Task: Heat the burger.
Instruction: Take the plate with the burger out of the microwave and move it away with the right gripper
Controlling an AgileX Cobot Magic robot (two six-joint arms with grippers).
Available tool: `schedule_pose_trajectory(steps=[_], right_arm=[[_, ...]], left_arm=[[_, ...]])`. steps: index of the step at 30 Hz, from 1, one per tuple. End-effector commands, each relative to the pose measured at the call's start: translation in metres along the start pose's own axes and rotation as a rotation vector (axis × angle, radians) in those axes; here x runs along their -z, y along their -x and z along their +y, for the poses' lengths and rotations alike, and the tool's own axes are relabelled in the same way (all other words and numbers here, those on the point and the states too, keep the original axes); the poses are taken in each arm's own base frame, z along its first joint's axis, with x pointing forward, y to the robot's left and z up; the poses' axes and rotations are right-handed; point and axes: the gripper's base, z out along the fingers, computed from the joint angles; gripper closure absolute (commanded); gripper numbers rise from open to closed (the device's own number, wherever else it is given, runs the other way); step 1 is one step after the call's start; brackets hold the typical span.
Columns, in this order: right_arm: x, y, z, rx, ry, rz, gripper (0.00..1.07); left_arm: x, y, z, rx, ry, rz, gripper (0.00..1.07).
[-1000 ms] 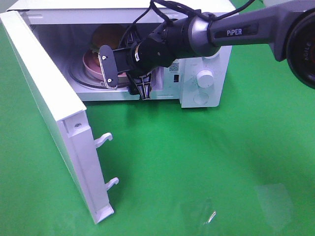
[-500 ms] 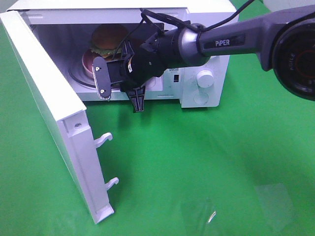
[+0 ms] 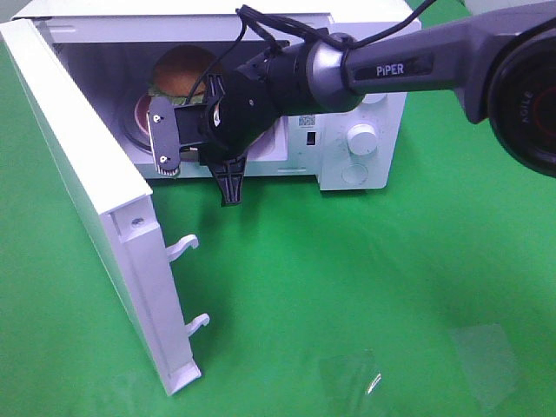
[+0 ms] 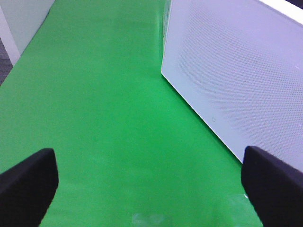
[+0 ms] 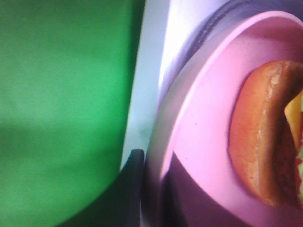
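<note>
The burger (image 3: pixel 181 71) rests on a pink plate (image 3: pixel 139 111) inside the open white microwave (image 3: pixel 365 95). In the right wrist view its brown bun (image 5: pixel 265 137) and the plate (image 5: pixel 208 118) show close up on the glass turntable (image 5: pixel 163 123). My right gripper (image 3: pixel 195 165) hangs at the front of the cavity, and holds the plate by its near rim. Its dark finger (image 5: pixel 132 189) stands near the middle of the wrist view, so the jaws look shut. My left gripper (image 4: pixel 151 189) is open over the green cloth beside the door's outer face (image 4: pixel 236 80); the exterior view does not show it.
The microwave door (image 3: pixel 78 165) swings far out to the left, its latch hooks (image 3: pixel 184 246) pointing right. Knobs (image 3: pixel 362 136) sit on the panel to the right of the cavity. Clear plastic scraps (image 3: pixel 486 352) lie on the green cloth at the front right.
My right gripper has slid to the left across the cavity opening and a little lower. More of the burger shows behind it. The left arm has not moved.
</note>
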Motion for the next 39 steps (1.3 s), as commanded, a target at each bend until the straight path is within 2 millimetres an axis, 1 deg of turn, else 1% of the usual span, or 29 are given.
schedule_pose_trajectory(steps=[1, 2, 5, 6, 9, 10, 11, 12, 13, 16, 17, 20, 21, 26, 28, 35, 37, 39], right_arm=[[0.025, 0.01, -0.02, 0.032, -0.048, -0.034, 1.07], [0.029, 0.013, -0.018, 0.051, -0.015, -0.028, 1.07], [0.03, 0.012, -0.018, 0.07, 0.003, -0.019, 1.07], [0.034, 0.013, -0.018, 0.087, 0.019, -0.017, 1.07], [0.039, 0.013, -0.02, 0.104, 0.014, -0.022, 1.07], [0.044, 0.012, -0.02, 0.134, 0.004, -0.027, 1.07], [0.047, 0.006, -0.019, 0.153, -0.004, -0.025, 1.07], [0.047, 0.006, -0.019, 0.153, -0.004, -0.025, 1.07], [0.051, 0.0, -0.017, 0.163, -0.007, -0.028, 1.07], [0.053, -0.004, -0.016, 0.17, -0.004, -0.028, 1.07], [0.058, -0.011, -0.016, 0.186, -0.009, -0.029, 1.07], [0.063, -0.016, -0.016, 0.212, -0.006, -0.026, 1.07], [0.069, -0.024, -0.013, 0.247, 0.004, -0.015, 1.07], [0.076, -0.025, -0.01, 0.283, 0.012, -0.014, 1.07], [0.086, -0.026, -0.005, 0.314, -0.004, -0.018, 1.07], [0.097, -0.027, 0.0, 0.284, -0.042, -0.034, 1.07], [0.104, -0.028, 0.007, 0.299, -0.046, -0.037, 1.07], [0.106, -0.029, 0.009, 0.299, -0.047, -0.036, 1.07]], left_arm=[[0.0, 0.0, 0.0, 0.002, 0.0, -0.004, 0.06], [0.0, 0.0, 0.0, 0.002, 0.0, -0.004, 0.06], [0.0, 0.0, 0.0, 0.002, 0.0, -0.004, 0.06], [0.0, 0.0, 0.0, 0.002, 0.0, -0.004, 0.06], [0.0, 0.0, 0.0, 0.002, 0.0, -0.004, 0.06], [0.0, 0.0, 0.0, 0.002, 0.0, -0.004, 0.06], [0.0, 0.0, 0.0, 0.002, 0.0, -0.004, 0.06], [0.0, 0.0, 0.0, 0.002, 0.0, -0.004, 0.06], [0.0, 0.0, 0.0, 0.002, 0.0, -0.004, 0.06], [0.0, 0.0, 0.0, 0.002, 0.0, -0.004, 0.06], [0.0, 0.0, 0.0, 0.002, 0.0, -0.004, 0.06], [0.0, 0.0, 0.0, 0.002, 0.0, -0.004, 0.06], [0.0, 0.0, 0.0, 0.002, 0.0, -0.004, 0.06], [0.0, 0.0, 0.0, 0.002, 0.0, -0.004, 0.06], [0.0, 0.0, 0.0, 0.002, 0.0, -0.004, 0.06], [0.0, 0.0, 0.0, 0.002, 0.0, -0.004, 0.06], [0.0, 0.0, 0.0, 0.002, 0.0, -0.004, 0.06], [0.0, 0.0, 0.0, 0.002, 0.0, -0.004, 0.06]])
